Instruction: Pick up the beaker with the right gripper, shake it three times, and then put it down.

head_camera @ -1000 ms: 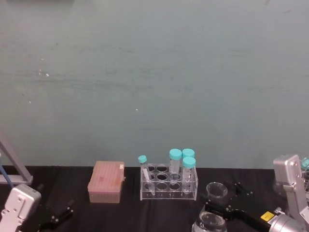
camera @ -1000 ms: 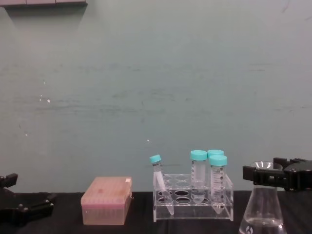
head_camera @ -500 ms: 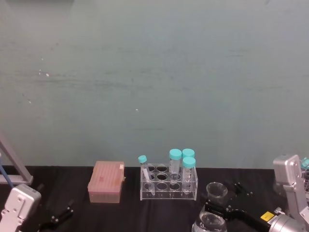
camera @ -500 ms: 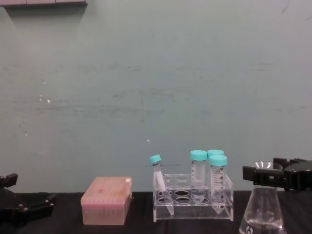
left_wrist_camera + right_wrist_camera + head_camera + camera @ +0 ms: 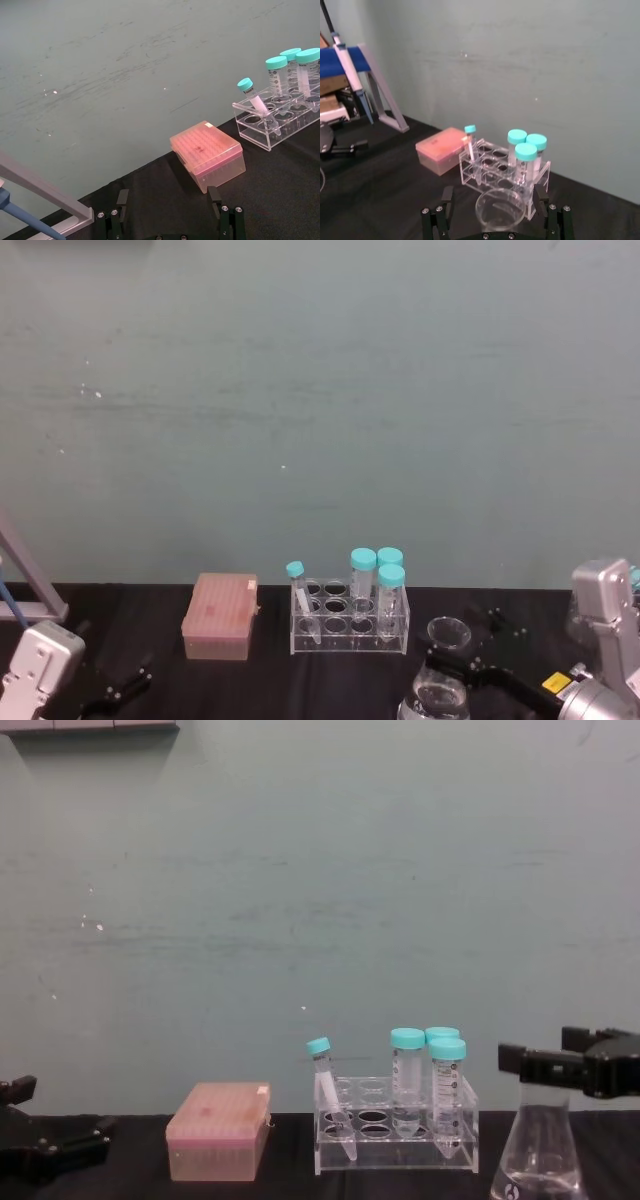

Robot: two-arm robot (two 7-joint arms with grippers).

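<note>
Starting at the left, the left hand (image 5: 45,1152) rests low over the black desk (image 5: 260,680) at the near left corner, its two fingers spread wide with nothing between them. Right of it, farther back, sits a pink pipette-tip box (image 5: 220,615) with its lid on. Just beside that stands a clear tube rack (image 5: 349,622) holding four teal-capped tubes (image 5: 408,1080): three upright, one small tube leaning left. At the right, the beaker (image 5: 540,1145), a conical flask with a little clear liquid in its base, sits near the front edge. The right hand (image 5: 565,1070) is open around its flared rim, one finger either side in the right wrist view.
</note>
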